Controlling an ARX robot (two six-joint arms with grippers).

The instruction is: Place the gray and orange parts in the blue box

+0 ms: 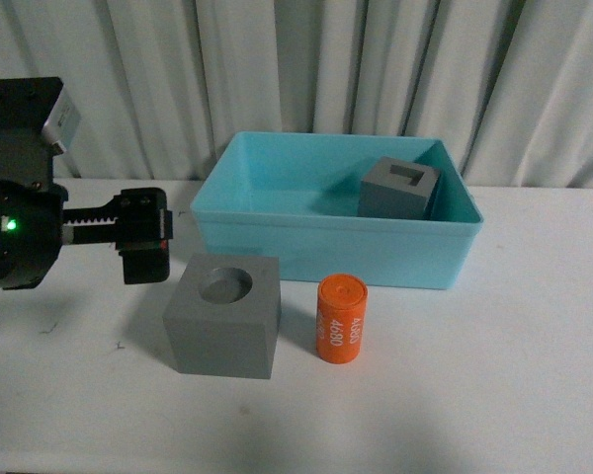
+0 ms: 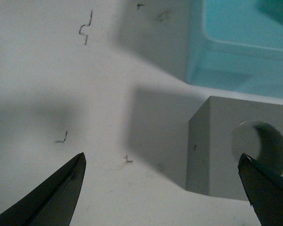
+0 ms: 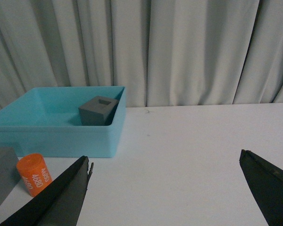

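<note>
The gray cube with a round top hole (image 1: 224, 316) stands on the white table in front of the blue box (image 1: 326, 255). The orange cylinder (image 1: 341, 318) stands upright just right of it. The gray cube with a rectangular hole (image 1: 400, 190) sits inside the box at its right end. My left gripper (image 1: 143, 235) is open and empty, just left of and slightly above the round-hole cube. In the left wrist view that cube (image 2: 217, 150) lies near one fingertip of the open left gripper (image 2: 160, 157). My right gripper (image 3: 164, 157) is open and empty over bare table, right of the box (image 3: 56, 136) and the cylinder (image 3: 34, 174).
Gray curtains (image 1: 376, 69) hang behind the table. Small dark marks (image 2: 86, 28) dot the tabletop left of the box. The right wrist view shows bare white table (image 3: 203, 141) to the right of the box.
</note>
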